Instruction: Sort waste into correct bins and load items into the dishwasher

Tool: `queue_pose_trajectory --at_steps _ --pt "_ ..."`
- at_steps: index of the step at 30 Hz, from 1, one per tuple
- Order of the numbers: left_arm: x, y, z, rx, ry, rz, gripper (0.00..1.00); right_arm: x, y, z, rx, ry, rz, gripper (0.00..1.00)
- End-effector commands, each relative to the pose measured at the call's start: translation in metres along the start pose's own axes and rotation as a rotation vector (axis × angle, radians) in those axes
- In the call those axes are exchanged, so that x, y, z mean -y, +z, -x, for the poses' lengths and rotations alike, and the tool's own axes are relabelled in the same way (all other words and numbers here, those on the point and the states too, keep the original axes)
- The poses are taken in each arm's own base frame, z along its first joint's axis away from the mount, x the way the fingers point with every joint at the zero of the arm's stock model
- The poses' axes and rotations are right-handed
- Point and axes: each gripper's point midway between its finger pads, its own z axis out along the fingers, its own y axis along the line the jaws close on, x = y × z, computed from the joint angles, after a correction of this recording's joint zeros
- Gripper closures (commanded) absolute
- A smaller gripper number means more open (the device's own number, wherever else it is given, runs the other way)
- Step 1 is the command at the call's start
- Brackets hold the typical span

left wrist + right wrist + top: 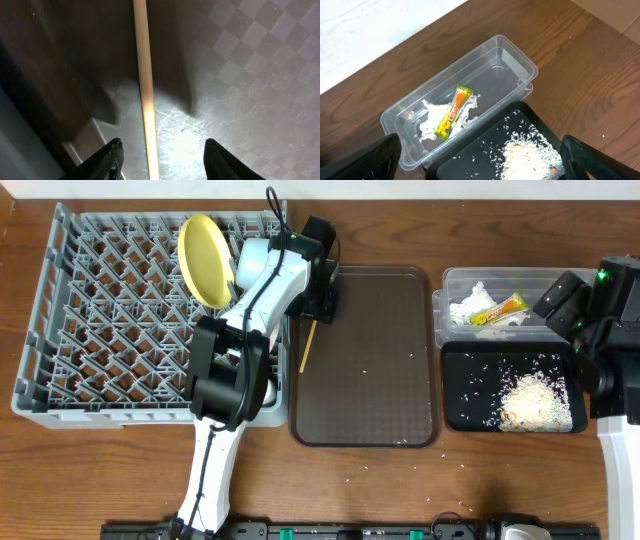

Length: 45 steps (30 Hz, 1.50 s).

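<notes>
A thin wooden chopstick (308,346) lies along the left side of the brown serving tray (380,380). My left gripper (321,307) hovers over its far end. In the left wrist view it is open (161,157), with the chopstick (145,95) between the jaws and untouched. The yellow plate (203,260) stands upright in the grey dish rack (90,320), with a pale bowl (252,262) beside it. My right gripper (480,162) is open and empty above the bins. The clear tub (521,56) holds the yellow-orange wrapper (452,112) and white tissue (431,122). The black tray (470,160) holds a rice pile (532,160).
Loose rice grains (365,372) dot the brown tray and the wooden table in front of it. The clear tub (455,280) and black tray (460,395) sit side by side at the right, under my right arm (610,330). My left arm crosses the rack's right edge.
</notes>
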Motion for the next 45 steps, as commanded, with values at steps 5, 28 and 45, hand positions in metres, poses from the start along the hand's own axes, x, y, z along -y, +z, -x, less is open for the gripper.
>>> queue_pose_trajectory --at_steps 5,28,45 --pt "0.001 0.043 -0.033 -0.102 0.006 -0.003 0.48 0.002 0.001 0.0 -0.001 0.015 -0.011 0.01" --pt "0.032 0.048 -0.038 -0.069 0.186 0.255 0.75 0.002 0.001 0.0 -0.001 0.015 -0.011 0.01" --pt "0.065 -0.141 -0.013 0.283 0.162 0.267 0.93 0.002 0.001 0.0 -0.001 0.015 -0.011 0.01"
